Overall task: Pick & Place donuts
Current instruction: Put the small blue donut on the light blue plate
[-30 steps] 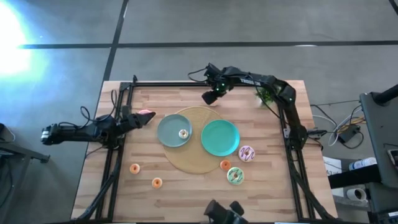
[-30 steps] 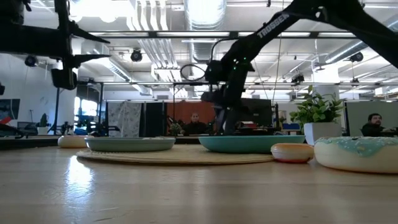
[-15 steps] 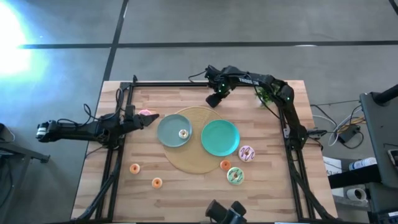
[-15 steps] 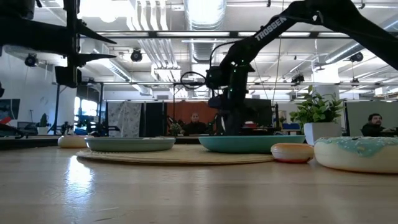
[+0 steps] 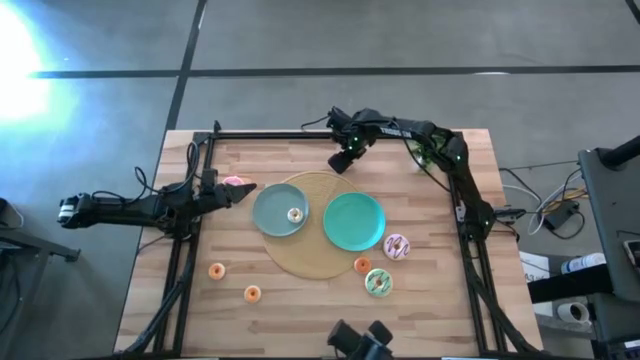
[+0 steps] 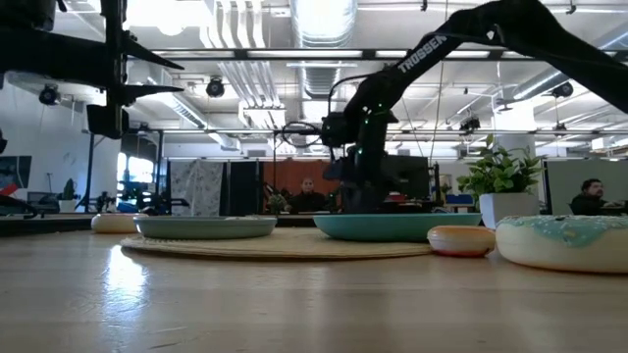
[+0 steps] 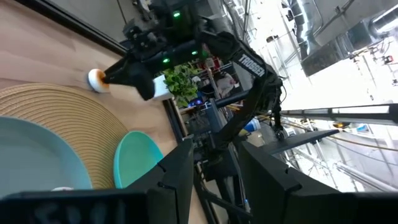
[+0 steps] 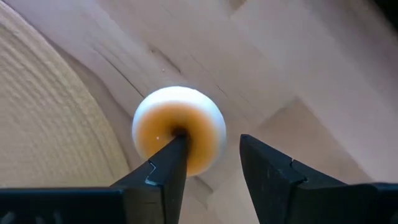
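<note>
A: Where is the right pincer (image 8: pixel 208 165)?

B: At the far edge of the worktop (image 5: pixel 300 305), low over a cream-and-orange donut (image 8: pixel 178 138) that lies just off the round woven mat (image 5: pixel 315 258). Its fingers are part open, one tip in the ring's hole and the other outside the rim. Whether they grip it already, I can't tell.

A: How would that donut handle?

B: I'd judge it light, stiff and smooth, so apt to slip. One finger through the hole and one on the outer edge looks the sound hold.

A: And the left pincer (image 5: pixel 237 188)?

B: Out over the worktop's left side, next to the grey-blue plate (image 5: pixel 268 205), empty, with something pink on the worktop below it. I can't make out whether the pink thing is a donut at all.

A: What's in the plates?

B: The grey-blue plate holds one small cream donut (image 5: pixel 295 214). The teal plate (image 5: pixel 353 221) beside it, also on the mat, holds nothing.

A: The rest?

B: Loose on the worktop: a lilac one (image 5: pixel 397 246), an orange one (image 5: pixel 363 265) and a green one (image 5: pixel 378 283) near the teal plate, and two orange ones (image 5: pixel 216 270) (image 5: pixel 252 293) well apart on the left.
</note>
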Robot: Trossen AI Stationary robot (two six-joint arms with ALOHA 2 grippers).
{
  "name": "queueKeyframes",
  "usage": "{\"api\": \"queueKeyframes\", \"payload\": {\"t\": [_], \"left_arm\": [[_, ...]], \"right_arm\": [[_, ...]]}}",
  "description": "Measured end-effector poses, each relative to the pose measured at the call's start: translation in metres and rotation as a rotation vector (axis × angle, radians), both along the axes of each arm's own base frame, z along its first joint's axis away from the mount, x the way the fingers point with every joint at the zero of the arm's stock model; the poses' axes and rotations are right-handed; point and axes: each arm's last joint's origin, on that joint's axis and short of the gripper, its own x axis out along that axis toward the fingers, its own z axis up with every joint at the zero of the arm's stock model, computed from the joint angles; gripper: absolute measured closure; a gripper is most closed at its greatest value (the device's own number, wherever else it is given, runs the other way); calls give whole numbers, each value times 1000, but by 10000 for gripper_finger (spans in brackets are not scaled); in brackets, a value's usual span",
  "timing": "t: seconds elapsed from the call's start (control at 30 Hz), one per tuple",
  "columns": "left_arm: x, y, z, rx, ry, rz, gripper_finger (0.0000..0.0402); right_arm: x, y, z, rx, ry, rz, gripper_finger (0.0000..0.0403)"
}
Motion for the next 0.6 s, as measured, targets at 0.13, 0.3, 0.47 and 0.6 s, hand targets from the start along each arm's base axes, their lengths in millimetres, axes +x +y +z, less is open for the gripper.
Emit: {"api": "queueKeyframes", "payload": {"t": [0.13,0.3,0.47,0.6], "left_arm": [[0,0,0,0,1,0,298],[0,0,-1,0,3,0,298],[0,0,-1,0,5,0,298],[0,0,-2,13,13,0,298]], "right_arm": [[2,0,-4,0,-9,-1,261],[6,-2,-1,-10,-36,-3,281],[7,-2,1,18,-65,3,362],[7,-1,1,57,-89,0,388]]}}
